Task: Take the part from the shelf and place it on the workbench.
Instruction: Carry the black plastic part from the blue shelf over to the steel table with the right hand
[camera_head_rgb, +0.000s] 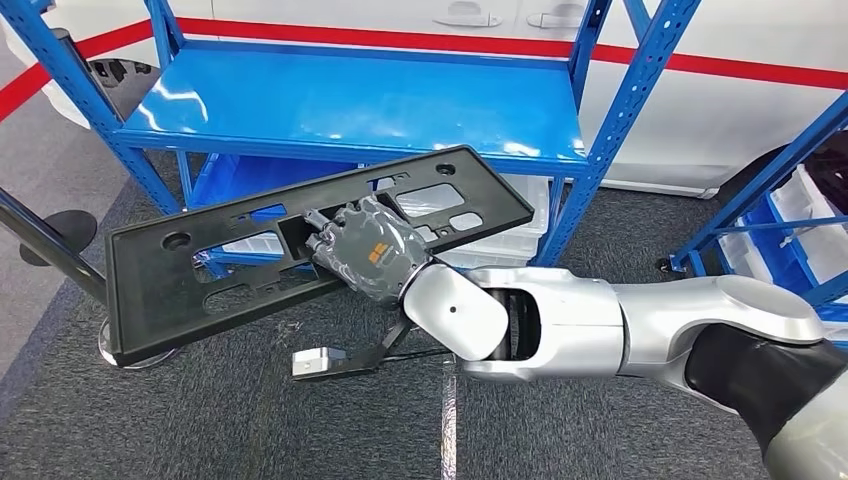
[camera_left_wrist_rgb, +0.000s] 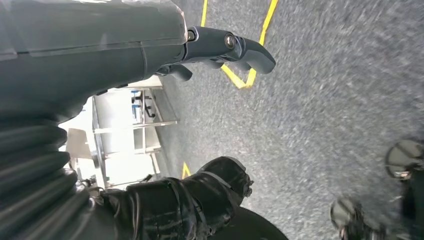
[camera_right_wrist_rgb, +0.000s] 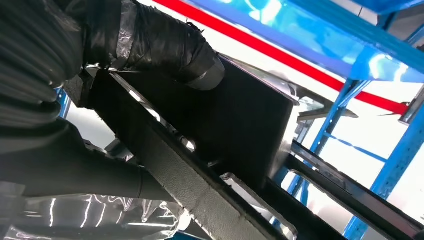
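Observation:
The part (camera_head_rgb: 180, 285) is a long black plastic panel with several cut-outs, held tilted in the air in front of the blue shelf (camera_head_rgb: 350, 105). My right hand (camera_head_rgb: 368, 250) grips it near the middle, fingers hooked into a cut-out. In the right wrist view the panel (camera_right_wrist_rgb: 240, 120) runs close past the taped thumb (camera_right_wrist_rgb: 165, 45) of that hand (camera_right_wrist_rgb: 125, 95). My left hand (camera_left_wrist_rgb: 165, 45) hangs over the grey carpet, fingers (camera_left_wrist_rgb: 240, 47) slightly curled, holding nothing.
The shelf's top board is bare; blue and clear bins (camera_head_rgb: 520, 215) sit on its lower level. A second blue rack (camera_head_rgb: 790, 220) with bins stands at the right. A round stand base (camera_head_rgb: 130, 350) lies on the carpet, and a small bracket (camera_head_rgb: 320, 362) hangs below my right hand. A white car (camera_head_rgb: 720, 60) is behind.

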